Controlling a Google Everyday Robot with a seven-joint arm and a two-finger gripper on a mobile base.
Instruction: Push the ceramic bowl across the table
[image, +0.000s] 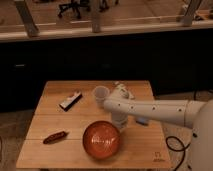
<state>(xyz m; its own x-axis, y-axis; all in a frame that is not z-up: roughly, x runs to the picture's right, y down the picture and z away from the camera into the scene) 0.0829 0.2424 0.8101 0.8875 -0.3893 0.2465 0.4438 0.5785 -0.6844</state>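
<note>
The desk (50, 120), a square light-wood top of lengthwise planks, carries a small dark logo mark (158, 155) at its near right corner. The ceramic bowl (101, 140), wide, shallow and glossy reddish-orange with pale speckles inside, sits upright close to the near edge, roughly midway between the left and right edges, and is the largest item on the surface. To its left, near the left edge and well apart from the bowl, lies a small elongated reddish-brown object (55, 136), set at a slight diagonal. The tool (119, 123) stands just beyond the bowl's far right rim, pointing downward at the end of a white arm (155, 110) that reaches in from the right edge; it appears to be touching or just beside the rim, though actual contact cannot be confirmed. How far apart its fingers stand cannot be told, and it has hold of nothing that can be seen. A small bluish item (142, 120) shows under the arm toward the right edge; its nature cannot be made out. Farther back, a small white cup (100, 94) stands upright near the centre of the far half, just beside the arm's wrist section. Left of the cup, a flat dark rectangular object with a pale edge (71, 100) lies diagonally toward the far left corner.
</note>
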